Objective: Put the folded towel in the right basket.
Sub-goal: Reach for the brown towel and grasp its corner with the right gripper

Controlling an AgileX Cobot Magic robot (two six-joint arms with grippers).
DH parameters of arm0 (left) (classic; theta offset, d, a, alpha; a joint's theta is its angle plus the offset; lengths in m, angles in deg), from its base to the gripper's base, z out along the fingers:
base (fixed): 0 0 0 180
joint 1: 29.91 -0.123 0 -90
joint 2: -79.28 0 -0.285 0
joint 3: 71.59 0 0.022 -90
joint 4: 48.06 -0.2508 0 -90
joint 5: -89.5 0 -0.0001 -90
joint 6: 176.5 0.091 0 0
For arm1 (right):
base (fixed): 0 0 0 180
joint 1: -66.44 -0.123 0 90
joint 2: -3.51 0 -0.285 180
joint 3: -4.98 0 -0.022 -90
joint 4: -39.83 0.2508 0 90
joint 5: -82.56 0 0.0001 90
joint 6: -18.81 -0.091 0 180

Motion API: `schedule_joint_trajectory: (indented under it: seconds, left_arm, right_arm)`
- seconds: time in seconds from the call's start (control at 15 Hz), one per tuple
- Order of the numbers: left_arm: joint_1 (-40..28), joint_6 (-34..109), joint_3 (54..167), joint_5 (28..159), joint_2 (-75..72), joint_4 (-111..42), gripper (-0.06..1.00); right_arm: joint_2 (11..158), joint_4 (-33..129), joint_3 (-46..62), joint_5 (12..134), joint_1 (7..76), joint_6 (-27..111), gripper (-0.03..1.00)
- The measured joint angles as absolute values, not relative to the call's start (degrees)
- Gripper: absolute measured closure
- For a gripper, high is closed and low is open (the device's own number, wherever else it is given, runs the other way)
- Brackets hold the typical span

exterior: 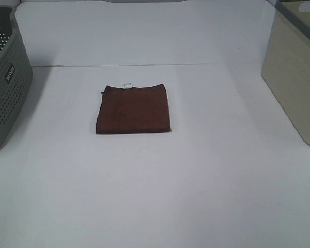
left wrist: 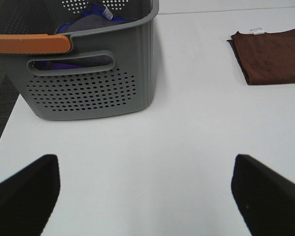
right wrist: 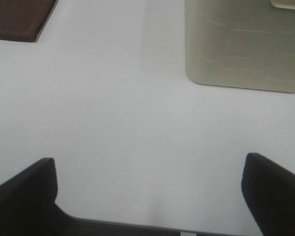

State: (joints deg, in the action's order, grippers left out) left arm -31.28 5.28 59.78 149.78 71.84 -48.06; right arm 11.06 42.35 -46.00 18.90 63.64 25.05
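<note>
A folded brown towel (exterior: 134,109) with a small white tag lies flat on the white table, a little left of centre. It also shows in the left wrist view (left wrist: 270,55) and at a corner of the right wrist view (right wrist: 19,18). The beige right basket (exterior: 294,77) stands at the table's right edge and shows in the right wrist view (right wrist: 243,44). My left gripper (left wrist: 145,196) is open and empty, well short of the towel. My right gripper (right wrist: 150,196) is open and empty above the table's near edge. Neither gripper shows in the exterior high view.
A grey perforated basket (exterior: 5,77) stands at the left edge; in the left wrist view (left wrist: 88,73) it has an orange handle and holds blue and grey cloth. A seam (exterior: 144,65) crosses the white table behind the towel.
</note>
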Motion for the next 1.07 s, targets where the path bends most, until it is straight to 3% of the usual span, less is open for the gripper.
schedule_joint_trajectory:
  seconds: [1.07]
  left_arm:
    - [-31.3,5.3,59.8,149.8,71.8,-48.1,0.06]
  right_arm:
    - [11.1,42.3,-46.0,18.9,63.6,25.1,-0.01]
